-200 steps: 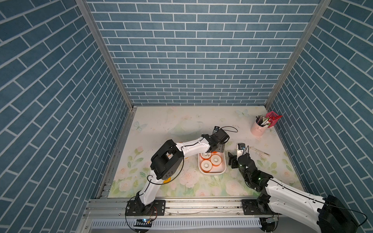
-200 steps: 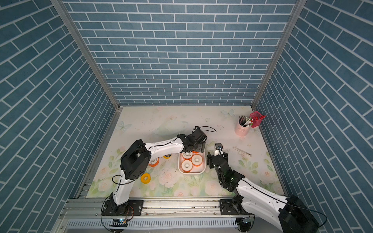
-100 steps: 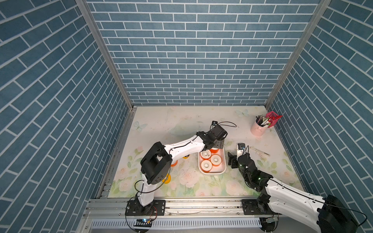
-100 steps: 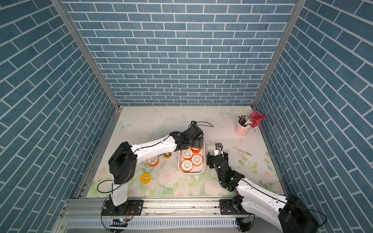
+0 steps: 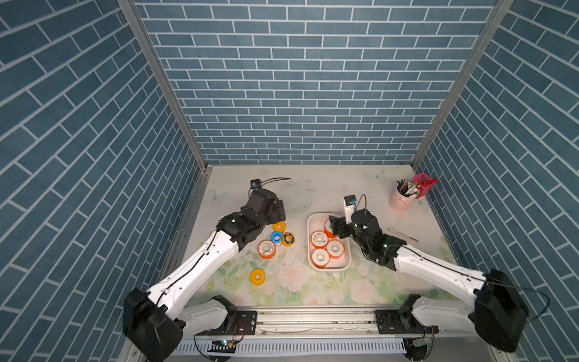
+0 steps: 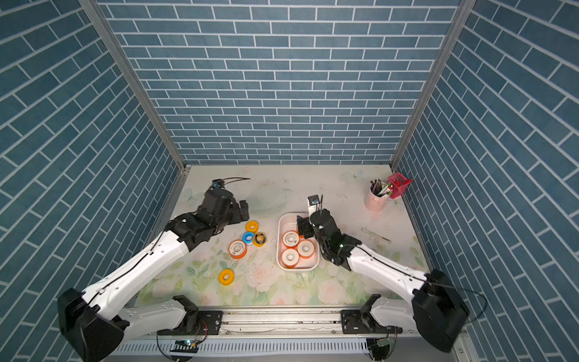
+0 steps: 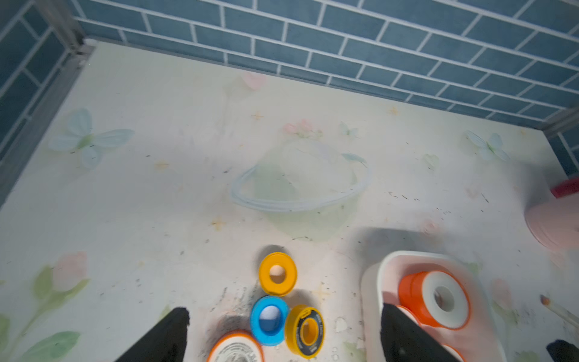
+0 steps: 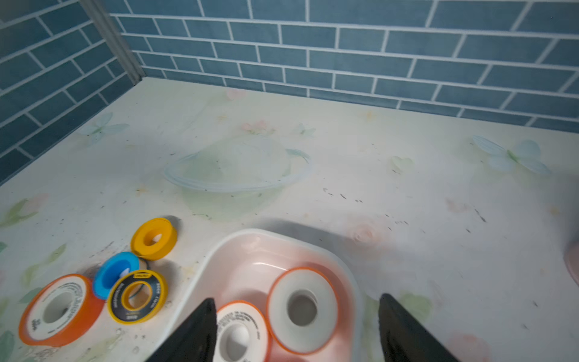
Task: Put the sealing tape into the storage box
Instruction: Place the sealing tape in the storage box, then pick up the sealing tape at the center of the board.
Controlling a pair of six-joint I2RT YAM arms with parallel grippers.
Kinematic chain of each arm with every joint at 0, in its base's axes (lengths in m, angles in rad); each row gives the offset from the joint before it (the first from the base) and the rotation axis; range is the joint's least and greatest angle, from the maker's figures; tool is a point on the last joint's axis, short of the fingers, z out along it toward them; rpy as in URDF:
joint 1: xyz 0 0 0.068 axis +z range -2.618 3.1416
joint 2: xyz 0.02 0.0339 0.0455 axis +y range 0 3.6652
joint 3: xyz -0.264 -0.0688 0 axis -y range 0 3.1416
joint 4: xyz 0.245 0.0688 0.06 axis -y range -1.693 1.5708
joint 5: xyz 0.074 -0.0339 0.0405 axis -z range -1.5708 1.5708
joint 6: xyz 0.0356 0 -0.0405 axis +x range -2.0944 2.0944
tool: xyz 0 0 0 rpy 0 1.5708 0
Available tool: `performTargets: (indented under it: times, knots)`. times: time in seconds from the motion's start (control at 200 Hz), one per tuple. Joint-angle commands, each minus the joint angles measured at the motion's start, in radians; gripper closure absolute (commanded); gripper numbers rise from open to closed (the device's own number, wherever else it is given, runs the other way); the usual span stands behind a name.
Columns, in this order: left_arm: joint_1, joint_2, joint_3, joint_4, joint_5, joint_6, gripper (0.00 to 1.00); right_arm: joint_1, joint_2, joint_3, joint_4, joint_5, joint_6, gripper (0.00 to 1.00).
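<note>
The storage box (image 5: 314,219) (image 6: 282,224) is a shallow white tray at mid-table holding several orange-rimmed white sealing tape rolls (image 5: 319,239). One roll (image 8: 302,308) leans tilted at its far end. My right gripper (image 5: 336,227) (image 8: 296,302) hangs open over that end, its fingers clear of the rolls. Left of the box lie loose rolls: yellow (image 5: 279,226), blue (image 5: 277,238), yellow-black (image 5: 287,239), orange (image 5: 267,249) and another yellow (image 5: 258,277). My left gripper (image 5: 279,209) (image 7: 283,312) stands open and empty just behind this cluster.
A pink cup of pens (image 5: 402,202) with a red box (image 5: 423,182) beside it stands at the back right corner. A thin stick (image 5: 403,235) lies right of my right arm. Blue brick walls close in three sides.
My left arm has swung left from the far end of the box to the loose rolls, its jaws opening wider. The right jaws have also widened over the box.
</note>
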Motion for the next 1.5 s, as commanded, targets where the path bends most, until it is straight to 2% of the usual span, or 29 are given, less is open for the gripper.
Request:
performTargets:
  times: [0.0,0.085,0.25,0.415,0.48,0.565,0.74,0.96,1.31,1.495]
  knots:
    - [0.087,-0.066,-0.044,-0.089,0.003,0.05,0.01,0.083,0.178,0.173,-0.092,-0.078,-0.08,0.17]
    - [0.161,-0.106,-0.078,-0.102,0.003,0.072,0.01,0.13,0.338,0.34,-0.152,-0.148,-0.086,0.17]
    - [0.303,-0.157,-0.151,-0.065,0.018,0.092,0.02,0.184,0.573,0.568,-0.202,-0.252,-0.088,0.16]
    - [0.391,-0.178,-0.164,-0.029,0.019,0.113,0.02,0.221,0.751,0.767,-0.288,-0.325,-0.106,0.14]
    - [0.441,-0.183,-0.169,-0.014,0.073,0.128,0.02,0.232,0.802,0.828,-0.317,-0.332,-0.112,0.13]
    - [0.475,-0.184,-0.176,-0.002,0.091,0.131,0.01,0.243,0.856,0.872,-0.325,-0.341,-0.124,0.12]
    - [0.48,-0.179,-0.181,0.002,0.107,0.134,0.02,0.265,0.993,1.014,-0.422,-0.346,-0.148,0.11]
    - [0.48,-0.175,-0.184,0.006,0.113,0.135,0.02,0.296,1.069,1.108,-0.502,-0.32,-0.184,0.1]
    - [0.48,-0.166,-0.187,0.007,0.118,0.136,0.02,0.332,1.072,1.089,-0.565,-0.289,-0.227,0.1]
    - [0.48,-0.166,-0.19,0.01,0.126,0.138,0.01,0.354,1.047,1.044,-0.581,-0.22,-0.233,0.11]
